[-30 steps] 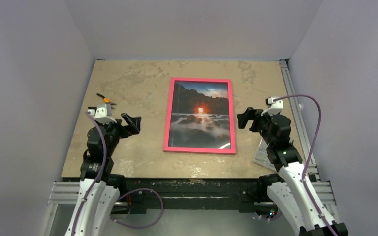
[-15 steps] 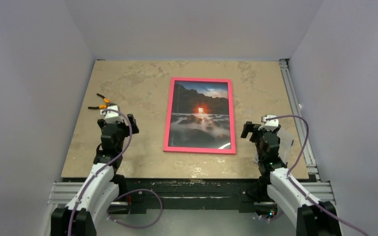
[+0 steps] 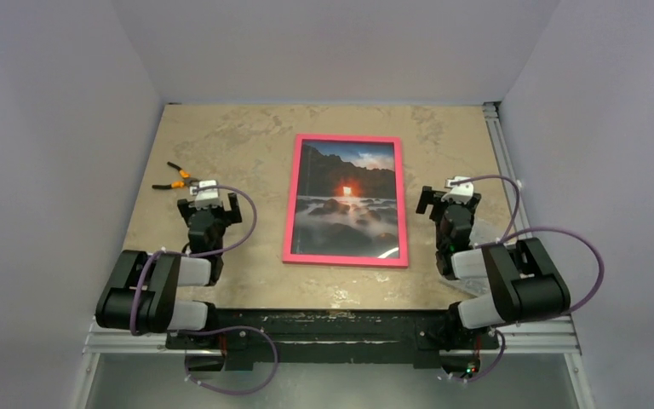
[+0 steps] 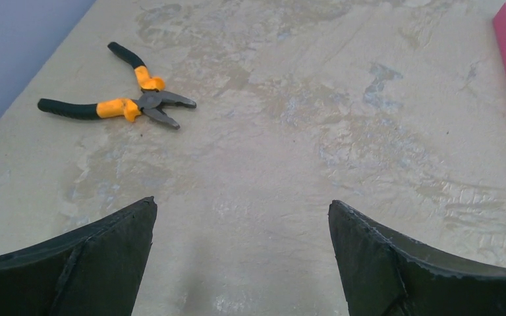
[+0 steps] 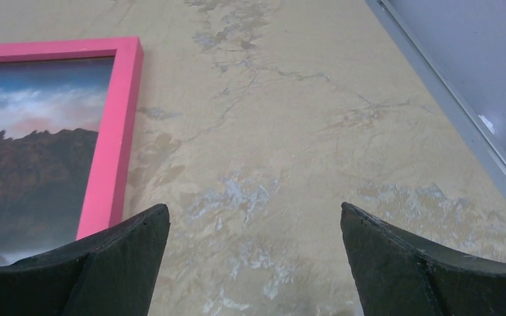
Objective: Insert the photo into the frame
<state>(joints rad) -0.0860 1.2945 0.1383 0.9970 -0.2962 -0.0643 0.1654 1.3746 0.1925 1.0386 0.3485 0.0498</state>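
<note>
The frame (image 3: pixel 403 196) has a bright pink border and lies flat in the middle of the table. The photo (image 3: pixel 347 200), a dark landscape with a glowing orange sun, sits inside it, face up. My left gripper (image 3: pixel 213 204) is open and empty, left of the frame, over bare table (image 4: pixel 242 205). My right gripper (image 3: pixel 443 198) is open and empty, just right of the frame. The right wrist view shows the frame's pink corner (image 5: pixel 120 99) and the photo's sky (image 5: pixel 33 112) to the left of my gripper (image 5: pixel 255 209).
Orange-handled pliers (image 3: pixel 175 178) lie at the left of the table, beyond my left gripper, also in the left wrist view (image 4: pixel 128 99). A clear sheet (image 3: pixel 484 234) lies by the right arm. A metal rail (image 3: pixel 501 153) runs along the table's right edge.
Both arms have folded back toward their bases. The left gripper moved nearer the pliers, the right gripper drew in beside the frame. The frame and photo have not moved.
</note>
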